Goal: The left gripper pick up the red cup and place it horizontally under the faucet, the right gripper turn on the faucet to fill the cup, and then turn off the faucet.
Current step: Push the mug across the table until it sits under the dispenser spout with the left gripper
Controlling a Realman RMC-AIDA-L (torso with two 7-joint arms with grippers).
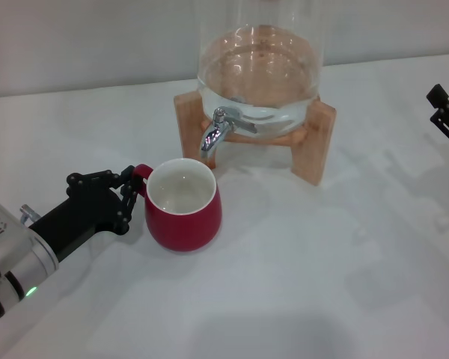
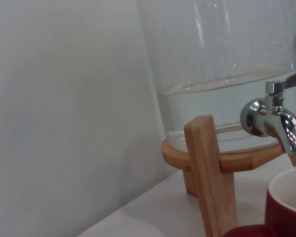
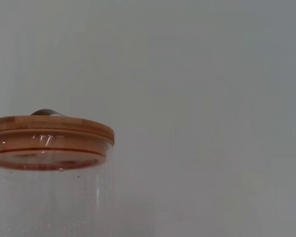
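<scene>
Nearest me in the head view sits the squat, rounded dark-red ceramic cup (image 1: 183, 206) with its white inside, upright on the white surface (image 1: 299, 284), its mouth open upward and looking empty. Its small red loop handle points toward my left side, and the black two-fingered left pincer (image 1: 132, 191) is right there at it: the fingertips are drawn close about the handle, pinching it as far as I can judge, with the black wrist and the white-grey ribbed forearm with its green light trailing back to the lower left corner. Just beyond the cup, and a little above its far rim, I see the small shiny chrome faucet (image 1: 215, 134) with its spout turned downward, mounted on the clear glass dispenser (image 1: 258, 56), which holds some water and rests on a light wooden stand (image 1: 314, 142). The black right pincer (image 1: 447, 118) hangs well apart at the right edge, only partly in view, and I cannot tell how its fingers stand. My left wrist view gives the faucet from the side, with the water line in the glass and a slice of the cup's rim in the corner. My right wrist view alone shows the dispenser's round wooden lid (image 3: 49, 140) against the plain wall.
</scene>
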